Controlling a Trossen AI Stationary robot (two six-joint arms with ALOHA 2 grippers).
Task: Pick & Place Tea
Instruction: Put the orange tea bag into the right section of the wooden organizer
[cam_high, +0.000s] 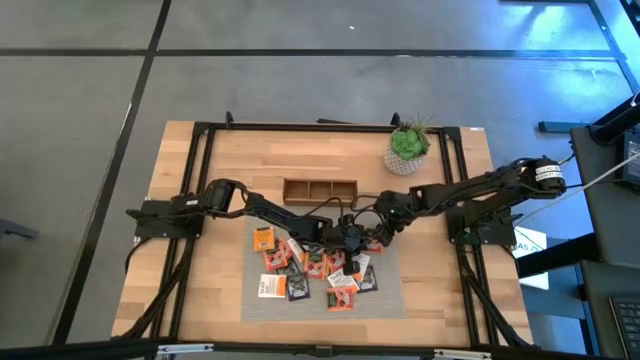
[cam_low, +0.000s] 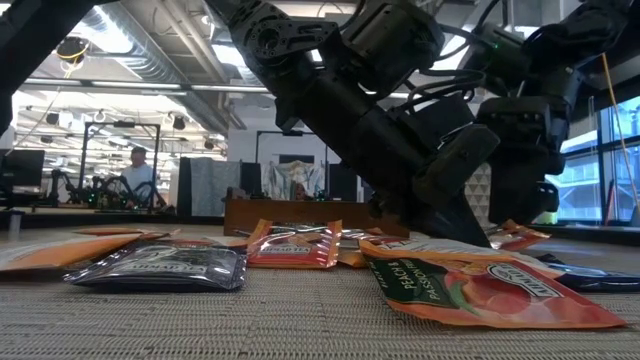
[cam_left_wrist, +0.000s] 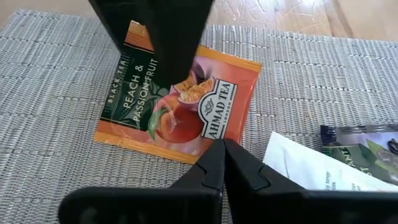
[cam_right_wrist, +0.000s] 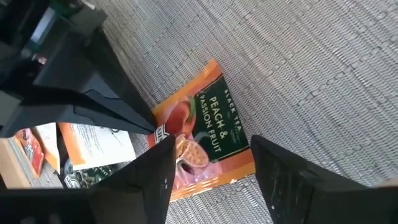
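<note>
Several tea sachets (cam_high: 300, 275), orange, dark and white, lie flat and scattered on a grey woven mat (cam_high: 390, 300). Both arms meet over one orange peach-and-passion-fruit sachet (cam_left_wrist: 217, 87) in the mat's far right part. My left gripper (cam_left_wrist: 224, 146) is shut, with its tips at that sachet's edge. My right gripper (cam_right_wrist: 211, 142) is open. One of its fingers (cam_right_wrist: 155, 174) is over the sachet and the other (cam_right_wrist: 292, 180) is beyond the sachet's edge, over the mat. The wooden tray (cam_high: 320, 190) stands behind the mat. My left gripper sets its shut fingertips on the orange sachet's edge beside the brand label (cam_left_wrist: 214, 138), slanting down from the table's left. The sachet lies flat on the mat. Whether the edge is pinched between the tips does not show. My right gripper: I cannot tell whether its finger touches the sachet.
A white sachet (cam_left_wrist: 305, 168) and a dark one (cam_left_wrist: 367, 140) lie close beside the orange one. A potted plant (cam_high: 408, 148) stands at the far right. Bare wood runs along the table's left and right sides. A person sits in the room beyond (cam_low: 140, 175).
</note>
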